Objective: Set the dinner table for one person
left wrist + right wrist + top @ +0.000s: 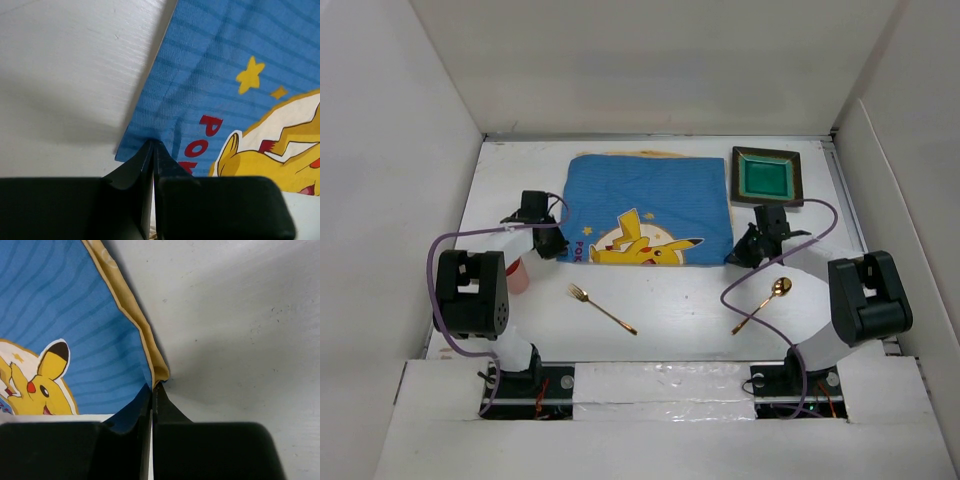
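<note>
2 grippers: left gripper (pixel 152 146) clamped tight on placemat (pixel 225 90) near-left corner; right gripper (pixel 152 387) likewise, near-right corner.

The jaws pinch a corner of the blue placemat (pixel 75 310) – yellow backing showing – on the dinner table (pixel 240 330).

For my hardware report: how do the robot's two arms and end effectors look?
The left arm and right arm have white links, black joint housings and a purple cable each. The left end effector and right end effector are black, tapered.
</note>
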